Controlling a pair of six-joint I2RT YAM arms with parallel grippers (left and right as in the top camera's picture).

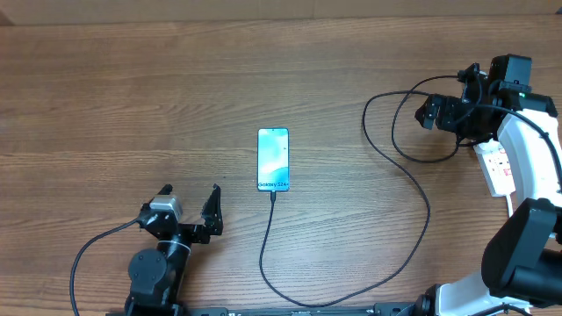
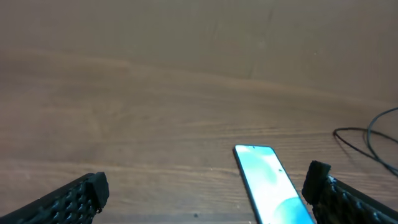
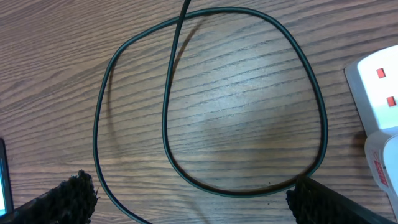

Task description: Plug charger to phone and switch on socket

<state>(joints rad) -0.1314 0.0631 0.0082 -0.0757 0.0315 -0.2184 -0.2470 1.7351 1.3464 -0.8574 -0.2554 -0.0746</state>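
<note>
- Wooden table (image 1: 132,88) beneath everything.
- Mid-table: phone (image 1: 273,159), lying flat, lit blue-teal screen up, long side running near to far, "Galaxy S24+" lettering towards its near end.
- At the phone's near short edge: tip of the charger (image 1: 428,206), touching that edge; too small to tell whether fully seated.
- From there, thin black cable trailing towards the near edge, sweeping right, climbing far again and ending in a wide loop flat on the table at far right.
- Far right, beside that loop: socket (image 3: 373,87), a white strip, mostly covered by the right arm (image 1: 536,149) in the overhead view; outlets partly hidden, so contents not fully visible.
- At the right edge of the right wrist view: two red switches (image 3: 380,73) on the strip; on or off not discernible.
- Near left, well left of the phone: left gripper (image 1: 191,193), fingers spread wide, nothing between them; in its wrist view, phone just inside the right-hand finger.
- Far right, above the cable loop: right gripper (image 1: 446,104), fingers spread wide, clamped on nothing, loop lying on the table below.
</note>
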